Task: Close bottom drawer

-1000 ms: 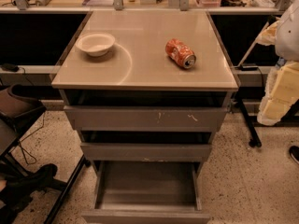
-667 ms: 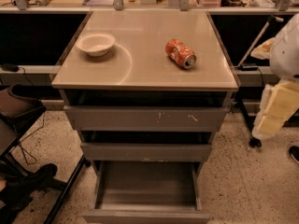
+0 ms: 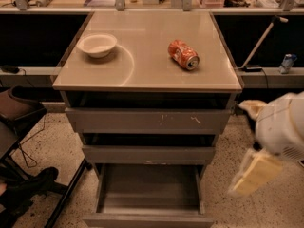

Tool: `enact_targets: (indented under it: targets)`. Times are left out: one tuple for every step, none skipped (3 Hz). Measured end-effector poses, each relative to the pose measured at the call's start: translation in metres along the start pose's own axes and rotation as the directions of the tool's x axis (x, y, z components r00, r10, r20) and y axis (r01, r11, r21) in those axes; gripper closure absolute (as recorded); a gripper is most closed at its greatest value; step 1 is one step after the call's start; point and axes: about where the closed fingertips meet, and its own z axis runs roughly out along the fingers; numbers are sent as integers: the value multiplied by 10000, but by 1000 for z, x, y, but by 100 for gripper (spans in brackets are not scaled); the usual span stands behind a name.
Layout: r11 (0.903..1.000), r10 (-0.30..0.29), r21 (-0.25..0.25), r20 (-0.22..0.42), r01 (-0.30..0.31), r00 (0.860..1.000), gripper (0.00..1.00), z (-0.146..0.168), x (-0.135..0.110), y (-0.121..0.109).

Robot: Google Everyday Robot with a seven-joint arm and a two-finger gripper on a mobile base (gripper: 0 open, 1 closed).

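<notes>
Grey metal makes up the three-drawer cabinet [image 3: 71, 109] in the middle of the camera view, under a smooth beige top [image 3: 142, 75]. A shallow white bowl [image 3: 97, 45] stands upright on the top toward its left rear. A red soda can [image 3: 183, 54] lies on its side right of centre, well apart from the bowl, with its silver end facing the front right.

The widest grey drawer front, marked with white scratches [image 3: 147, 121], sits slightly forward of the cabinet frame. Below it, the mid-width grey drawer front [image 3: 148, 154] also stands a little way out. The bottom drawer [image 3: 149, 189], the lowest and narrowest, is pulled far out toward the camera. Its grey box interior is open to view, and its plain flat front reaches the lower edge of the picture.

The robot's gripper [image 3: 255, 171], a pale yellow part below a white rounded arm housing [image 3: 282, 127], hangs to the right of the cabinet. It is over the speckled stone floor [image 3: 280, 210], about level with the two lower drawers, and touches neither the bottom drawer nor the cabinet. It appears blurred, and it is spread fully open.

At the left, part of a dark chair [image 3: 19, 112] stands beside the cabinet. At the right rear, a small blue can [image 3: 287, 63] stands on a grey ledge [image 3: 270, 77].
</notes>
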Motion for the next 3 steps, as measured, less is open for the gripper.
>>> enact_targets:
  targets:
    - [9952,899,-407,201,-891,9957,0,72,26,32]
    - [9785,1825,-937,-222,-1838,9830,0,155,62,65]
    - [9551,2721,-1045,-590,-2771,9604,0,215,98,83]
